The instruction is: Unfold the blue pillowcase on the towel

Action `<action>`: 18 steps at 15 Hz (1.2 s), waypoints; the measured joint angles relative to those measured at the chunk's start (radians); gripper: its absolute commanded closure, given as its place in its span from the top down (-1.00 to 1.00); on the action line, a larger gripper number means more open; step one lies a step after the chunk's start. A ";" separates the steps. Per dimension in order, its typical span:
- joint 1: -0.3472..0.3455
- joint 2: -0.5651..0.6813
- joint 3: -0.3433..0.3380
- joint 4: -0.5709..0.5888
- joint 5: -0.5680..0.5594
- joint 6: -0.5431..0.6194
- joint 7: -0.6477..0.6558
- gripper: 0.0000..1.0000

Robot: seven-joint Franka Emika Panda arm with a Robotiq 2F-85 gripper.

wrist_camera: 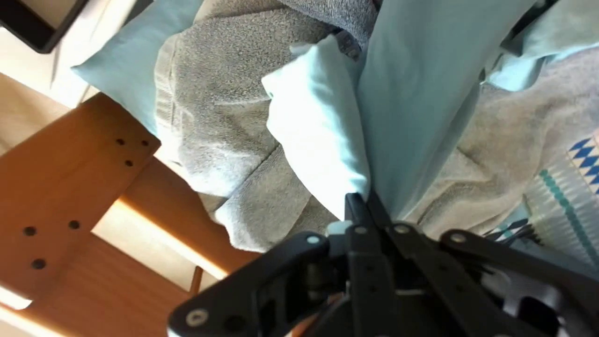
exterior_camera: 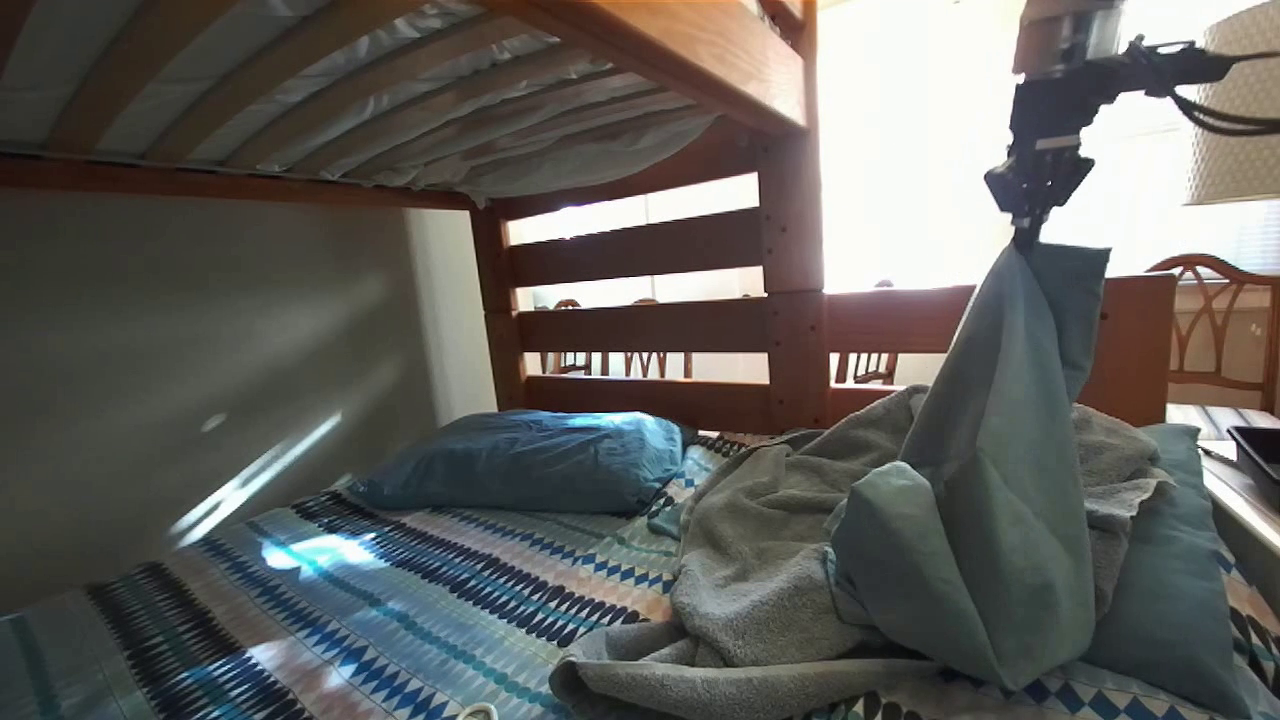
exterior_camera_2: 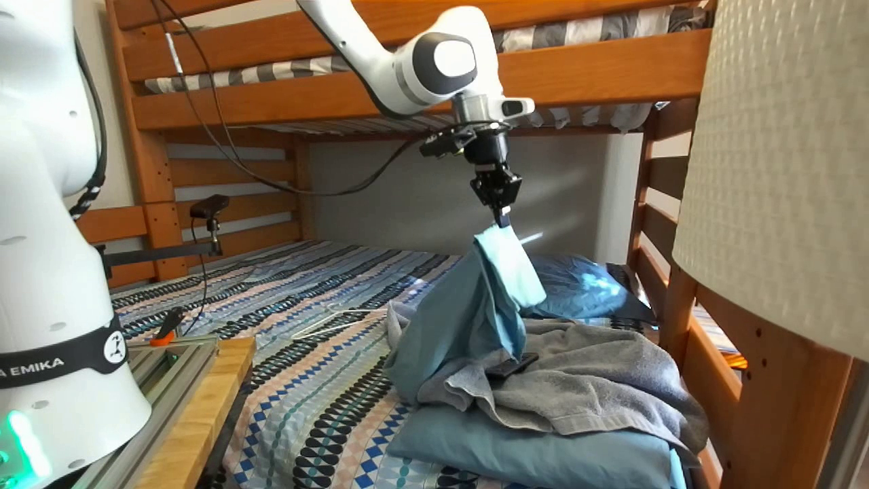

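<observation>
Exterior view: jaws pinch blue pillowcase (exterior_camera: 1020,490); black tray (exterior_camera: 1250,460), contents unclear.

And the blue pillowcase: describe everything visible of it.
The blue pillowcase is thin, limp, plain cloth, dull blue-grey, paler where light strikes it. The shut fingers pinch it at the top, so it hangs in long slanting folds, with a shorter flap falling to one side. It is creased and gathered, not yet spread out. Its lower part looks bunched on the grey towel; whether it also touches the striped bed cover I can't tell.
</observation>
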 measured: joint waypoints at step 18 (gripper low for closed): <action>-0.034 -0.150 0.088 -0.183 -0.239 -0.023 0.255 1.00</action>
